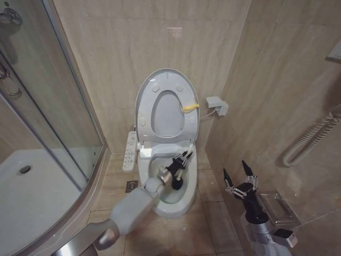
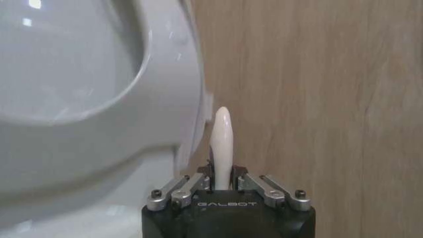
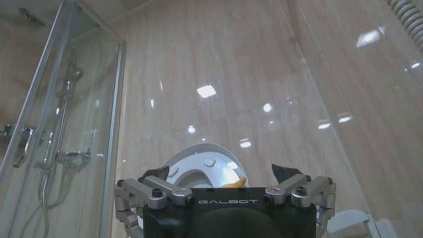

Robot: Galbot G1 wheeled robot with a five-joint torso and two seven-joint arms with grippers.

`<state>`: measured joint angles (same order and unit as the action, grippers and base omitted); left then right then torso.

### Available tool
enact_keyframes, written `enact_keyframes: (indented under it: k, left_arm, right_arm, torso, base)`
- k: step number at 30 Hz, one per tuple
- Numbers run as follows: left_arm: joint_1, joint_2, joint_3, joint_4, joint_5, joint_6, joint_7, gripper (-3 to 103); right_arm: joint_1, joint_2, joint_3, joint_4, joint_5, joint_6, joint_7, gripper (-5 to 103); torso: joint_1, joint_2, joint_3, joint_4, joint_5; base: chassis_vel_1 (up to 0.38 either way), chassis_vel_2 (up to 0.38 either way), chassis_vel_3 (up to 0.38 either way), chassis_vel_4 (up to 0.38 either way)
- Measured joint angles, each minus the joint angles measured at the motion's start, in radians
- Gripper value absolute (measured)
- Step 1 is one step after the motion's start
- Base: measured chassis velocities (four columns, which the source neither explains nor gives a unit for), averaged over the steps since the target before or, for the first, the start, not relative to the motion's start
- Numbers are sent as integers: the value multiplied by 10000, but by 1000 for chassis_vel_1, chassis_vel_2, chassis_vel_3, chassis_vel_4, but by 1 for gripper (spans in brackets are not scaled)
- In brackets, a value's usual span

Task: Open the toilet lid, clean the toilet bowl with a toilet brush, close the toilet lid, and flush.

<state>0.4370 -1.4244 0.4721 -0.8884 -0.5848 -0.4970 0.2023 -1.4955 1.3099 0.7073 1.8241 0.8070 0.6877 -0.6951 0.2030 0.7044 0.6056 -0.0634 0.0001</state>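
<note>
The toilet lid [image 1: 143, 101] stands raised against the back wall with the ring seat in front of it, a yellow tag [image 1: 190, 107] at its edge. Below lies the open toilet bowl [image 1: 186, 200]. My left gripper [image 1: 183, 159] hovers over the bowl, shut on the toilet brush; its dark bristle head [image 1: 178, 184] hangs inside the bowl. In the left wrist view the white brush handle [image 2: 221, 139] sticks out between the shut fingers of the left gripper [image 2: 222, 174], beside the raised white seat [image 2: 99, 99]. My right gripper [image 1: 239, 175] waits open to the right of the toilet, fingers pointing up; the right gripper [image 3: 225, 174] faces the lid [image 3: 198, 157].
A curved glass shower enclosure [image 1: 58, 106] and white shower tray [image 1: 32, 197] fill the left. A control panel [image 1: 128, 152] hangs at the bowl's left side. A wall box [image 1: 216, 103], a ribbed hose [image 1: 314, 138] and a shiny wall tray [image 1: 277, 207] sit on the right.
</note>
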Motion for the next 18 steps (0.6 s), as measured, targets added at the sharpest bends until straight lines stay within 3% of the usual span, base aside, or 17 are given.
enact_keyframes:
  k: [4, 10, 13, 18]
  left_arm:
    - [-89, -34, 13, -372, -32, 81, -126, 19]
    - [-106, -295, -249, -569, 625, -92, -33, 19]
    - [404, -210, -459, -56, 1143, -290, 58, 19]
    - [661, -356, -874, -379, 1385, -278, -49, 19]
  right_arm:
    - [6, 16, 1, -1, -1, 0, -4, 100]
    - [-17, 52, -31, 32, -36, -5, -3, 100]
    - [-92, -64, -181, 40, -27, -6, 4, 100]
    - [-19, -219, -260, -67, 22, -16, 20, 100]
  torso:
    - [0, 0, 0, -1, 0]
    - [-1, 1, -2, -16, -1]
    - [0, 0, 0, 0, 1]
    - [-1, 0, -1, 3, 1]
  base:
    - [0, 0, 0, 0]
    - [0, 0, 0, 0]
    - [0, 0, 0, 0]
    - [0, 0, 0, 0]
